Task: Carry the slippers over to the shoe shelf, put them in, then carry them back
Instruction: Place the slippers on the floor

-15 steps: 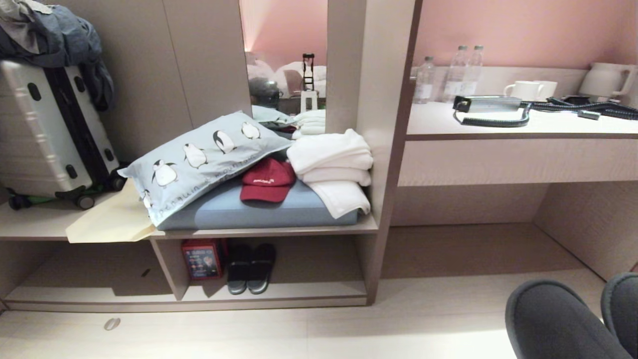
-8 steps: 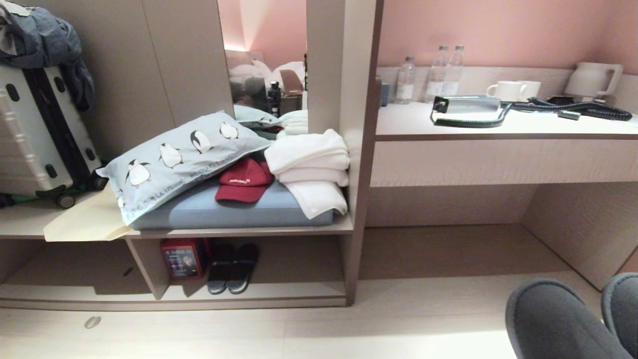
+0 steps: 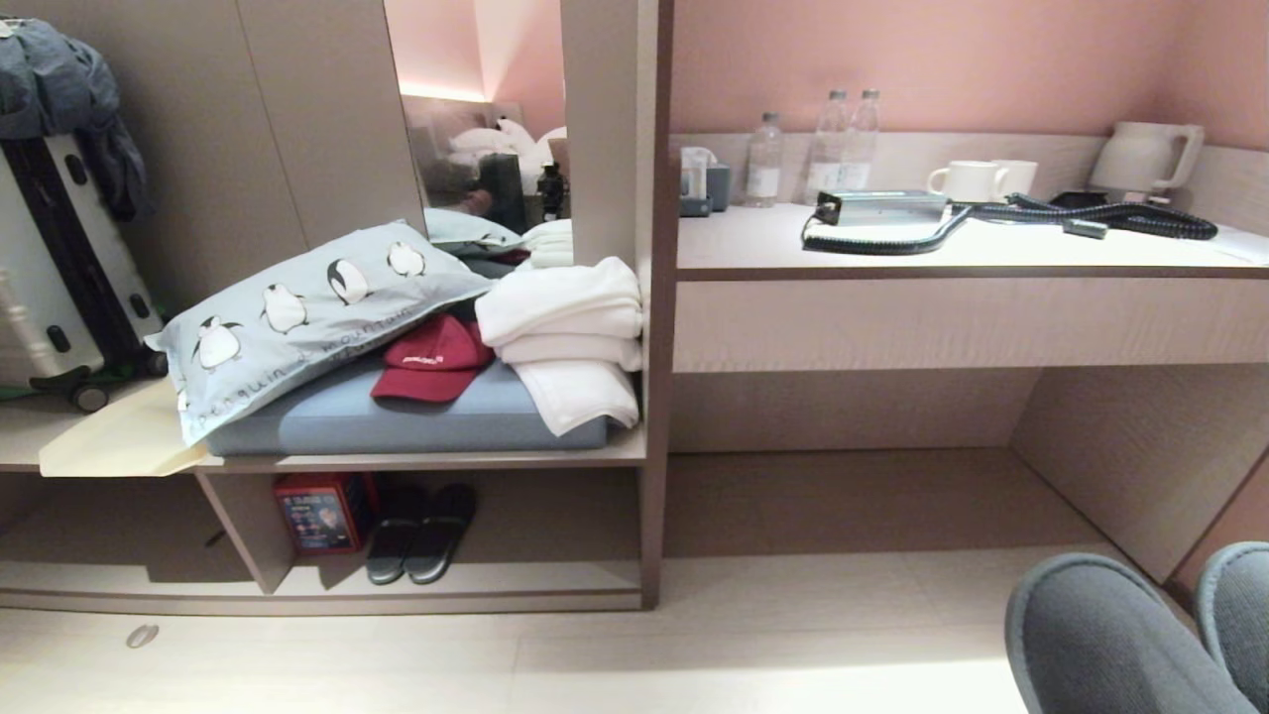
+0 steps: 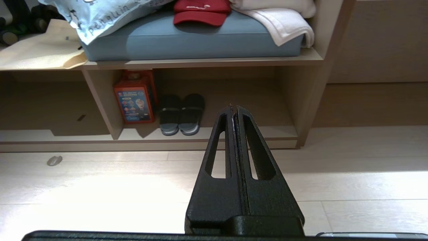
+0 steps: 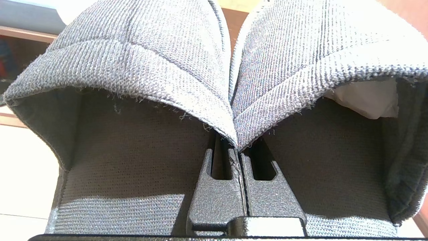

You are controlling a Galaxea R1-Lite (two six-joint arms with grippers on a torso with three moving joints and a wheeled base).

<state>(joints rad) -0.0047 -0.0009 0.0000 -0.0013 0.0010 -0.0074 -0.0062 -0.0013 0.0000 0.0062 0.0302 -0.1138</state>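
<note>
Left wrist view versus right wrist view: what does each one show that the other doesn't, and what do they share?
Only the left wrist view shows the shoe shelf's black slippers beside a red box, the red cap on the blue cushion, and the left gripper, shut and empty. Only the right wrist view shows the slippers, both toe bands pinched in the shut right gripper. Both share pale floor.

The right hand [image 5: 238, 149] is clamped tight, fingers pressed together, while the left hand [image 4: 234, 108] hangs closed above the floor.
</note>
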